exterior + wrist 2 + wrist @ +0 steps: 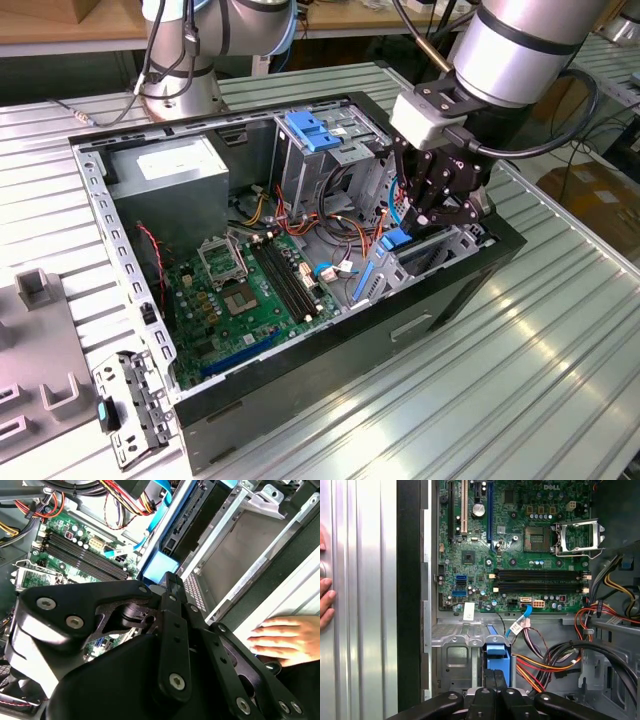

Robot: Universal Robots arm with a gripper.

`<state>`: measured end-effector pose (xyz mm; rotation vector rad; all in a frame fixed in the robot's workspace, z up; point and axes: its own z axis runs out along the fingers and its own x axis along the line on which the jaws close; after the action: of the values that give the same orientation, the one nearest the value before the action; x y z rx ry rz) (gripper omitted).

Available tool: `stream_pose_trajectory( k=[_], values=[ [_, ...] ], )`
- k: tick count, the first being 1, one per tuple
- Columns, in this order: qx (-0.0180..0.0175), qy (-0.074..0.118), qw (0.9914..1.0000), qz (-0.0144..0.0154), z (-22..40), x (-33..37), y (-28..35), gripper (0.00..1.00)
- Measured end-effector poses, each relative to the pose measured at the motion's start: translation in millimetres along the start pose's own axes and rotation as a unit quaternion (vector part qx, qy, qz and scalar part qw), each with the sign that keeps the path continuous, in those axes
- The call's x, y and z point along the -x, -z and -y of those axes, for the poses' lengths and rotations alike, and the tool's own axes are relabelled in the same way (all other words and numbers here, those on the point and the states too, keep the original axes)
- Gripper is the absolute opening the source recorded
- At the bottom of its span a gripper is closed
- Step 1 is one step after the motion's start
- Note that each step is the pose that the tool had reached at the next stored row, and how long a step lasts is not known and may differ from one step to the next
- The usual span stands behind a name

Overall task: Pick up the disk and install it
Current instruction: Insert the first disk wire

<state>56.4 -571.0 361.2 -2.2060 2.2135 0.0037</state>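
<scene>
The gripper [428,212] reaches down into the open computer case [300,392], at the metal drive cage on the exterior view's right. Its fingers are drawn close together, at the blue end of the disk [399,240]. The disk stands on edge in that cage — just beside the green motherboard [250,290]. A person's hand [282,640] rests flat on the ribbed table [500,380], close beside the case.

The scene contains one gripper [495,680], one disk [498,657] at its tip, one motherboard [520,555] beyond the tip with one processor socket [538,539], and one hand [282,640] off to its side.
</scene>
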Motion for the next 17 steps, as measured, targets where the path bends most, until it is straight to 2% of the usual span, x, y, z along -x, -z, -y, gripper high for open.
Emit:
stream_pose_trajectory(
  k=[3, 6, 7, 9, 12, 14, 16, 17],
  values=[
    [0.0000, 0.000, 1.00000, 0.0001, 1.1, 0.0, -0.1, 0.11],
    [0.0001, 0.001, 1.00000, 0.0000, 5.4, 0.0, -0.1, 0.11],
    [0.0018, 0.002, 1.00000, 0.0000, 12.5, 0.0, -0.1, 0.11],
    [0.0040, 0.003, 0.99999, 0.0000, 20.3, 0.1, -0.2, 0.11],
    [0.0062, 0.004, 0.99997, -0.0006, 45.5, 0.3, -0.8, 0.11],
    [0.0067, 0.005, 0.99996, -0.0007, 52.9, 0.4, -0.9, 0.11],
    [0.0073, 0.017, 0.99983, -0.0007, 54.2, 0.4, -0.6, 0.11],
    [0.0078, 0.029, 0.99954, -0.0007, 54.3, 0.4, 0.3, 0.11]
  ],
)
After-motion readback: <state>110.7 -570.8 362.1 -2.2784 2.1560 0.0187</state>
